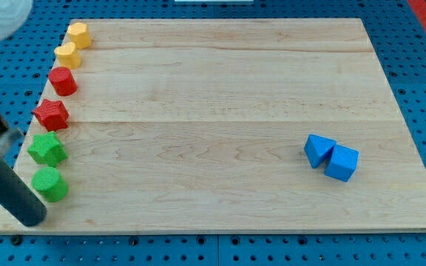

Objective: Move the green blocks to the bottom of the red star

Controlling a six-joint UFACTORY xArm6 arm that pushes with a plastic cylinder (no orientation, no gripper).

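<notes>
A red star (51, 114) lies at the board's left edge. Just below it sits a green star (47, 149), and below that a green cylinder (50, 184). My tip (32, 218) is at the view's bottom left, just below and left of the green cylinder, close to it; I cannot tell if it touches. The dark rod slants up to the left from the tip.
A red cylinder (63, 80), a yellow heart (66, 54) and a yellow hexagon block (78, 35) line the left edge above the red star. Two blue blocks (331, 157) touch each other at the right. The wooden board (220, 89) lies on a blue pegboard.
</notes>
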